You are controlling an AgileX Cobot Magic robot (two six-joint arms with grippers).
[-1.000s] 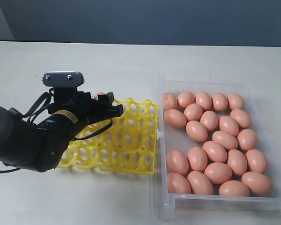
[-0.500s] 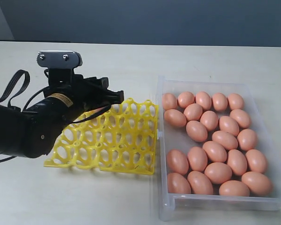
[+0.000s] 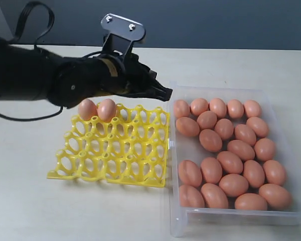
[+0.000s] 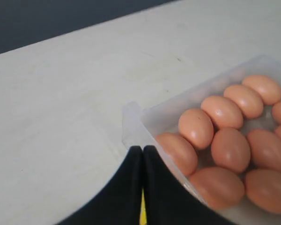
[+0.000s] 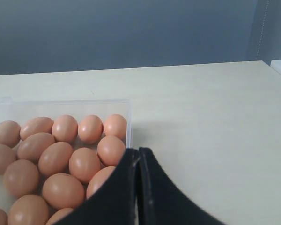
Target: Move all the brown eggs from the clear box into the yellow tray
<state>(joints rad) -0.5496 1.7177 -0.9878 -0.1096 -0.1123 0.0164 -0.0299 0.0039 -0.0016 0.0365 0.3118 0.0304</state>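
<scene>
The left arm (image 3: 65, 83) comes in from the left, stretched almost level above the far edge of the yellow tray (image 3: 115, 165), with the wrist tipped slightly down. The left gripper (image 3: 163, 93) hangs in the air just beside the far left corner of the clear box (image 3: 174, 223). Its jaws are pressed tight together and there's nothing between them. Two brown eggs (image 3: 88, 109) sit side by side in the tray's far-left cups. All the others crowd the box, packed close against one another, on the pale bench (image 3: 231, 65). The right gripper (image 5: 138, 157), seen only from its own wrist camera, hovers by the box's edge with its jaws together too, and it's empty.
</scene>
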